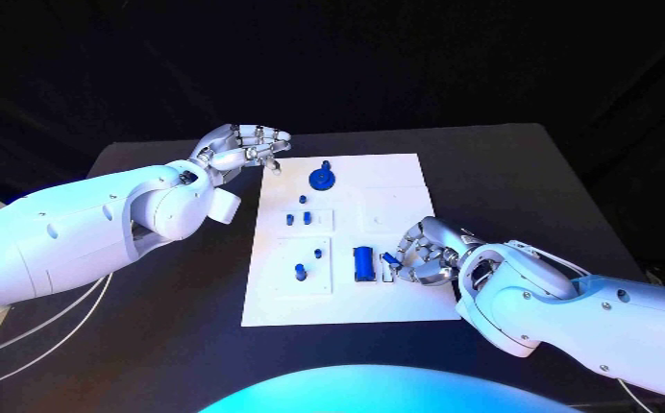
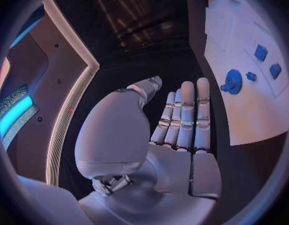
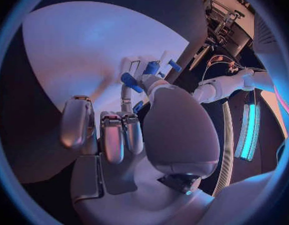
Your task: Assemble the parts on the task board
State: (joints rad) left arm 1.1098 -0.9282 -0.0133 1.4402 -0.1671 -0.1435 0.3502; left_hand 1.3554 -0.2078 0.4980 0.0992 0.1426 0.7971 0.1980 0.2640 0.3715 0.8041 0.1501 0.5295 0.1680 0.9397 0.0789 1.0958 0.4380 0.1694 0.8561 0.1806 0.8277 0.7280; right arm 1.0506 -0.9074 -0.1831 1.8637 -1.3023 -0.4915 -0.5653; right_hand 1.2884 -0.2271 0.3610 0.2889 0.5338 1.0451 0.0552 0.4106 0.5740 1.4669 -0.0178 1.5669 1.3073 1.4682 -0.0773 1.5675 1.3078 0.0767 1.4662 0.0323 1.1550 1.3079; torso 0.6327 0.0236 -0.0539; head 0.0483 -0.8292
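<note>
A black table (image 1: 166, 279) stands against a dark backdrop (image 1: 332, 38).

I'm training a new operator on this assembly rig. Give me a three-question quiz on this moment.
1. True or false: the left hand holds a blue part.
2. The right hand is at which edge of the task board? A) far edge B) right edge, near end C) left edge
3. Fill in: the round blue gear-like part lies near the board's ____ end.

Key:
1. False; in the left wrist view its fingers are straight and hold nothing.
2. B
3. Far
</note>
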